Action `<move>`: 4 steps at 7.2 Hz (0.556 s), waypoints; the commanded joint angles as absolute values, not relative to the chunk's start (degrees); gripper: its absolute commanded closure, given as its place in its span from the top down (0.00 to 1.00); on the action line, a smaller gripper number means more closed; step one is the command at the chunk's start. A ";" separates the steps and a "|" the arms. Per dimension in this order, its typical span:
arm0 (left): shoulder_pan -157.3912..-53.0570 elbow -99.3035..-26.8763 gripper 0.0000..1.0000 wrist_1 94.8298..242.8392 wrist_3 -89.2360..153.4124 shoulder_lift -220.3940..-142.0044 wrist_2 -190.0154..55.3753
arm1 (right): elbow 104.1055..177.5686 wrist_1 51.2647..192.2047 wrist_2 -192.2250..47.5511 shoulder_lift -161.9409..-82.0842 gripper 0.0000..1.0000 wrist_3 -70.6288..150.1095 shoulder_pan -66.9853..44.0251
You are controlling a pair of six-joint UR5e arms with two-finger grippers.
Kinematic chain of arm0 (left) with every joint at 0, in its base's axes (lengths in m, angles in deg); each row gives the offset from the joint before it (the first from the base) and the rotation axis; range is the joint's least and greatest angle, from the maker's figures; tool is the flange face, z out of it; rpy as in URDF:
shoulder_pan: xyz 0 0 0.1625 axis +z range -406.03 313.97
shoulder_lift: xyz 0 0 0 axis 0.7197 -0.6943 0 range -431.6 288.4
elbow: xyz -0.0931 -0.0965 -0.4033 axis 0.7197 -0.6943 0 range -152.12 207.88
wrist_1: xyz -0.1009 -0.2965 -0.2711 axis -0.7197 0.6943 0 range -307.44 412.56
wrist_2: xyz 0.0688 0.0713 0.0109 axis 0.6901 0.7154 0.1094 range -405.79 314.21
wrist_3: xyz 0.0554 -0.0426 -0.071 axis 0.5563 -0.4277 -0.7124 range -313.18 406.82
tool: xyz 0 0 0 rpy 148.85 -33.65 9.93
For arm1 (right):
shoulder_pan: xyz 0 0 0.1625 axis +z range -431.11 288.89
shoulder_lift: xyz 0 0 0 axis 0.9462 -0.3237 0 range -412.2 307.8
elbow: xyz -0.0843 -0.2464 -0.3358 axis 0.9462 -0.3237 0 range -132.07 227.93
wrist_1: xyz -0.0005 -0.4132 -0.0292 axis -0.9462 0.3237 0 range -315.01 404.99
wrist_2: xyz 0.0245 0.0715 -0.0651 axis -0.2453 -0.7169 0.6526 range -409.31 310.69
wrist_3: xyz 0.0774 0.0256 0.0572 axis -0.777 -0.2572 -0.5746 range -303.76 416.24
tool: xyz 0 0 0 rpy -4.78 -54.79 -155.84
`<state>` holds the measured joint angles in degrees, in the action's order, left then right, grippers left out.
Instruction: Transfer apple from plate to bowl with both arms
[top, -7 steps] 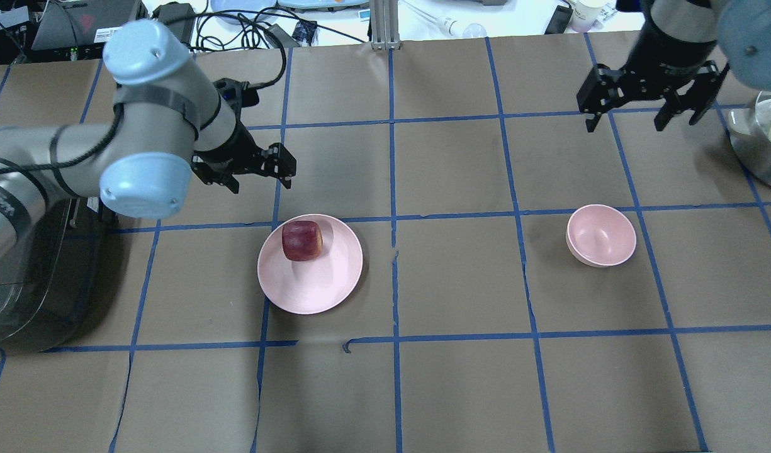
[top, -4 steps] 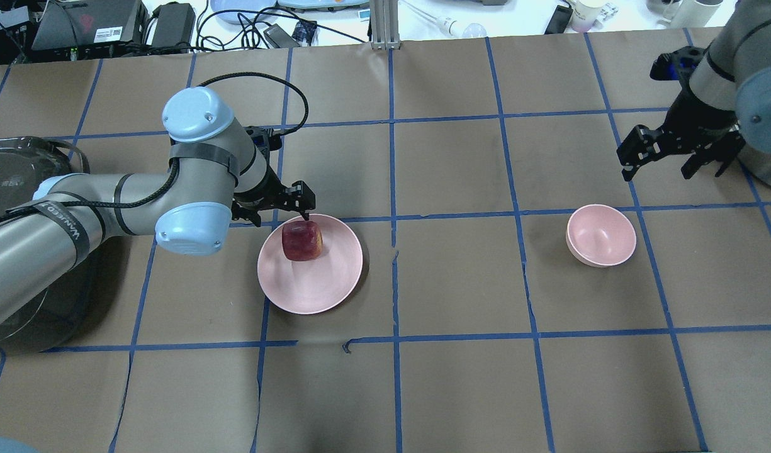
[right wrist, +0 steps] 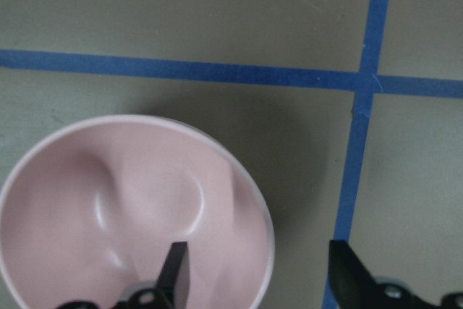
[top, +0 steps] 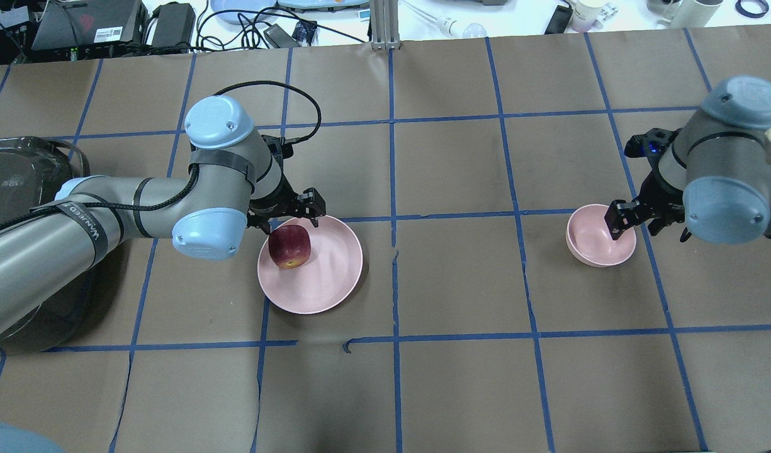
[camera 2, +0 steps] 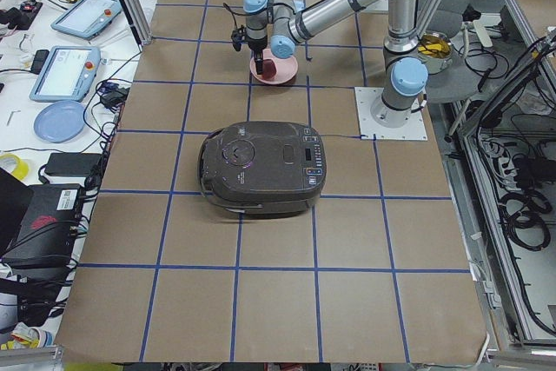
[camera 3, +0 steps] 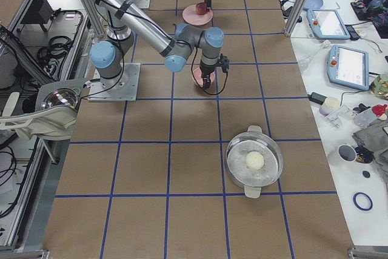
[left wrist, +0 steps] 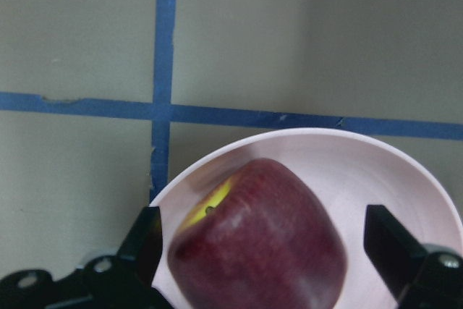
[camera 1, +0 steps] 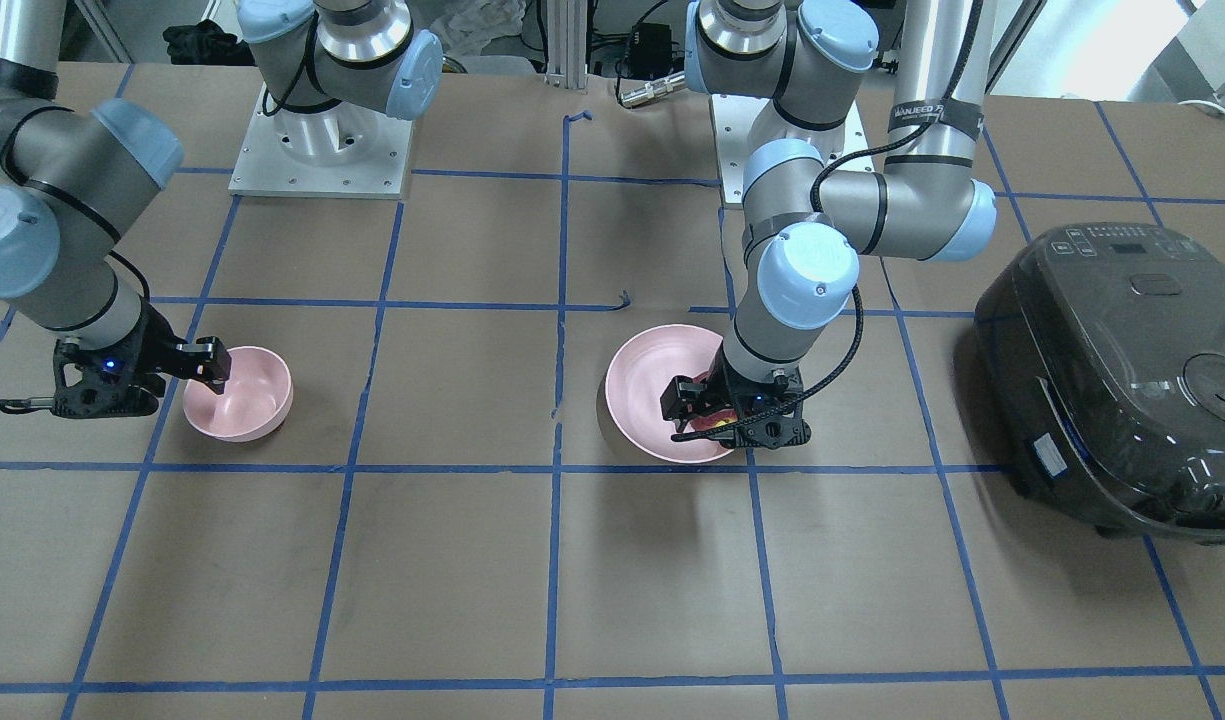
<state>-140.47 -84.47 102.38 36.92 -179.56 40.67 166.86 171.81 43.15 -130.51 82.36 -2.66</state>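
Pink plate [top: 325,280] is my reference. The apple [left wrist: 257,240] lies on it, at the edge toward the left arm, tipped so a yellowish patch shows. The left gripper [top: 289,221] is low over that same edge, fingers spread wide to either side of the fruit. One finger [left wrist: 148,240] is close against the skin, while bare plate shows between the other and the apple, so I read no grip yet.

Well apart from the plate, on the right arm's side, stands the bowl [top: 585,250], with nothing in it. The right gripper [right wrist: 260,276] is at the bowl's rim on the side away from the plate, spread and holding nothing — one finger inside the mouth, the other outside.

By my judgement none of the transfer is done. Left to do: close on the apple, lift it, carry it across and release it into the bowl, which the right gripper looks placed to steady.
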 commanded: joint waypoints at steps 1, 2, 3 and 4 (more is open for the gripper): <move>-141.99 -84.79 1.00 102.56 36.45 -179.80 40.78 | 168.52 174.80 44.02 -130.08 0.00 83.14 -2.73; -142.18 -84.80 1.00 102.74 36.45 -179.80 40.79 | 168.17 174.89 44.29 -130.08 0.00 83.14 -2.73; -142.35 -85.41 1.00 102.83 36.45 -180.06 40.79 | 167.99 174.80 44.29 -130.16 0.00 82.87 -2.73; -142.44 -85.85 1.00 102.65 36.36 -179.97 40.44 | 166.77 174.72 43.42 -130.34 0.00 81.92 -2.56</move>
<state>-142.26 -85.31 102.73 36.44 -179.94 40.70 167.76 174.77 44.03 -130.19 82.71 -2.69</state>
